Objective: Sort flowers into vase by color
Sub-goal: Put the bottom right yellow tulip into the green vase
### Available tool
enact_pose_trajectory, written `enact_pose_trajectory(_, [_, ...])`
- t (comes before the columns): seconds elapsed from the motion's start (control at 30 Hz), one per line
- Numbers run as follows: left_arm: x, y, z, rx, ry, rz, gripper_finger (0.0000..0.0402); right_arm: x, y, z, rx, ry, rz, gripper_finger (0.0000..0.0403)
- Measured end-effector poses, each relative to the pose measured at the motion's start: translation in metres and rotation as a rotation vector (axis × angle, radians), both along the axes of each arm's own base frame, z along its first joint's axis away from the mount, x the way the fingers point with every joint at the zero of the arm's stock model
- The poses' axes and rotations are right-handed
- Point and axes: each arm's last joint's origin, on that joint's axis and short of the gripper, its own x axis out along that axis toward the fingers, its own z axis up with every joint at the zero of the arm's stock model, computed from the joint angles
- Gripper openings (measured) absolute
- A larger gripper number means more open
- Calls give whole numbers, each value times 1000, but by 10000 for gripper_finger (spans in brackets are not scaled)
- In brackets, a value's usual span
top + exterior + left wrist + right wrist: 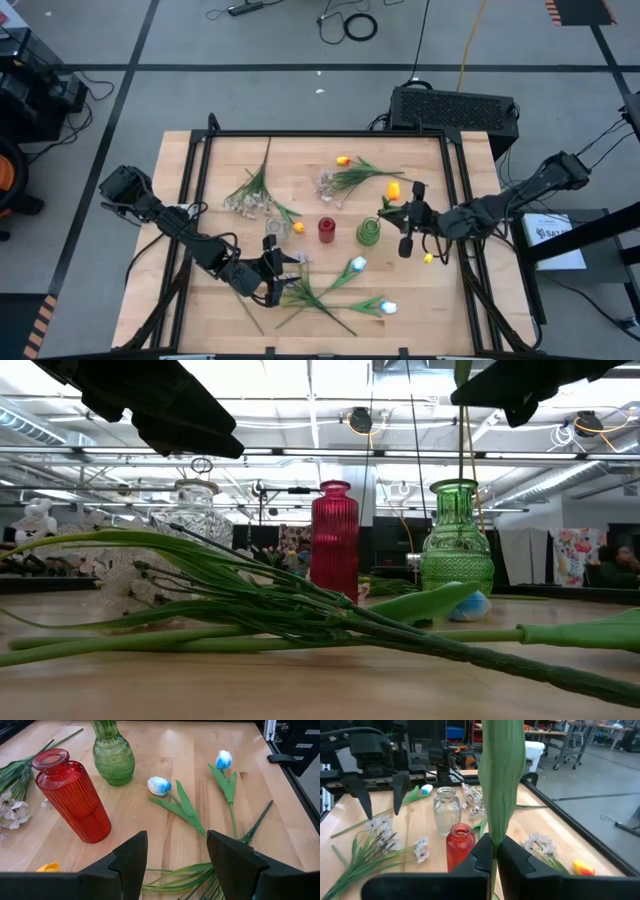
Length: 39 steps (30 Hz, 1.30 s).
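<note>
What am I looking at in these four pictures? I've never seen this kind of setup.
It is a robot with two dark arms working at a wooden table, each ending in a two-finger gripper. One picture looks straight down from above, one looks level across the tabletop, and two come from cameras on the arms' wrists.

On the table stand three small vases: a clear vase, a red vase and a green vase. Artificial flowers lie around them: pale blossom sprays, three white-blue tulips and two loose orange tulips.

The right gripper is shut on the green stem of a yellow tulip, holding it beside the green vase. The left gripper is open, hovering low over a bundle of green stems and holding nothing.
</note>
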Motion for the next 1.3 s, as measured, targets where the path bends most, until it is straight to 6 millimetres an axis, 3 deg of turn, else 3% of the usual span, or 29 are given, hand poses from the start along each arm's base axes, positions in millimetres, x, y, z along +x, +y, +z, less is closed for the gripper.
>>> enact_pose_trajectory(0.43, [0, 0, 0, 0, 1, 0, 212, 15, -9, -18, 46, 77, -88, 9])
enact_pose_trajectory(1.07, [0, 0, -1, 4, 7, 0, 212, 21, -15, -27, 114, 137, -39, 9])
enact_pose_trajectory(1.3, [0, 0, -1, 4, 7, 0, 212, 21, -15, -27, 109, 143, -39, 50])
